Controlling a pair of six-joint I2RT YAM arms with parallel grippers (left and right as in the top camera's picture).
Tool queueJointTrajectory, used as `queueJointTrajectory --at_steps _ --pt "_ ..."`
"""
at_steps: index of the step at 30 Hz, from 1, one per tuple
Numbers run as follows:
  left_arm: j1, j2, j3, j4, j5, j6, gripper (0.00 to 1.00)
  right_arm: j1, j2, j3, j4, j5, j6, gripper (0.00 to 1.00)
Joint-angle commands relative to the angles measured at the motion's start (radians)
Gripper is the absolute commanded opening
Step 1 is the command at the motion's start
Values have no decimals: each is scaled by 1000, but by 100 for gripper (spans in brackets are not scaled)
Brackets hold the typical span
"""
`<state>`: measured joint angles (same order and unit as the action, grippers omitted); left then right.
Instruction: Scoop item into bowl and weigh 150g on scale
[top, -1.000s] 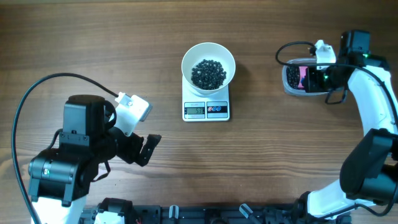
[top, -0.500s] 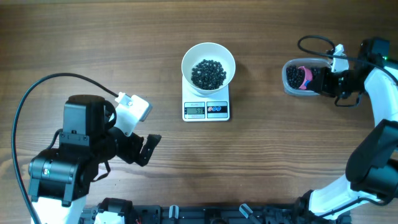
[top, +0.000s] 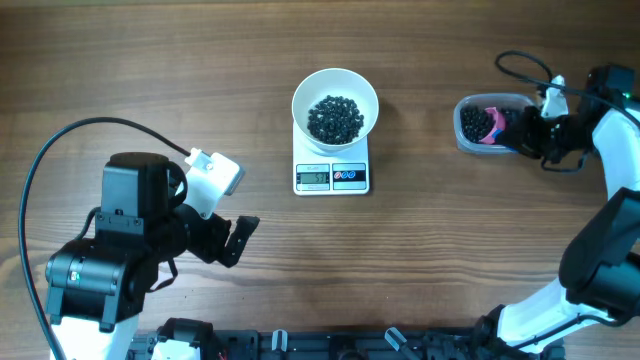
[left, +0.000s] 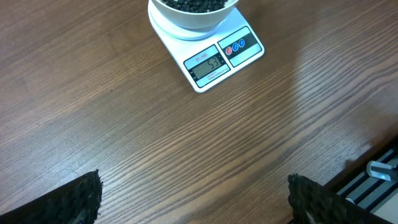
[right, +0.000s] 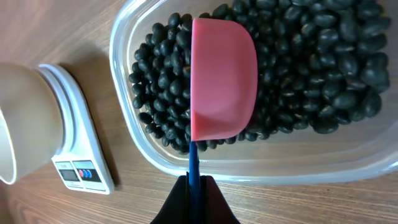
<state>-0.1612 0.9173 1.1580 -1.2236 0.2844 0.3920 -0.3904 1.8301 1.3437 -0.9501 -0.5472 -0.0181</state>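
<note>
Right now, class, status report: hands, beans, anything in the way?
Left hand open. Right hand shut on pink scoop, in bean tub. Bowl with beans on scale. Nothing between tub and bowl.

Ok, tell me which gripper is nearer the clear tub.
Right. The right gripper holds a pink scoop over the tub; the left gripper sits far across the table, beyond the scale.

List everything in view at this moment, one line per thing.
table: one, brown wood, under everything
scale: one, white, table centre
bowl: one, white, on the scale
tub: one, clear plastic, right of the scale
beans: many, black, in the bowl and in the tub
scoop: one, pink, over the beans in the tub
left gripper: one, black, open, empty, near left of table
right gripper: one, black, shut on the scoop's handle
</note>
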Motion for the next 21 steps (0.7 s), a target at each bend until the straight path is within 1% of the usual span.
queueJointTrajectory --at_steps 1,5,10,14,19,21 --pt "7 -2 15 3 -6 20 100 -23 39 -14 -11 -20 45 4" --pt "7 -2 15 3 -6 20 100 -49 39 -14 -14 -52 47 4" --pt "7 -2 15 3 -6 20 100 -95 39 -14 -13 -151 44 4" --pt "7 -2 15 3 -6 20 100 -126 39 -14 -13 -195 44 4" --pt "7 -2 15 3 -6 20 100 -161 39 -14 -16 -322 44 4" --pt "7 -2 15 3 -6 20 100 -170 39 -14 -21 -331 44 4"
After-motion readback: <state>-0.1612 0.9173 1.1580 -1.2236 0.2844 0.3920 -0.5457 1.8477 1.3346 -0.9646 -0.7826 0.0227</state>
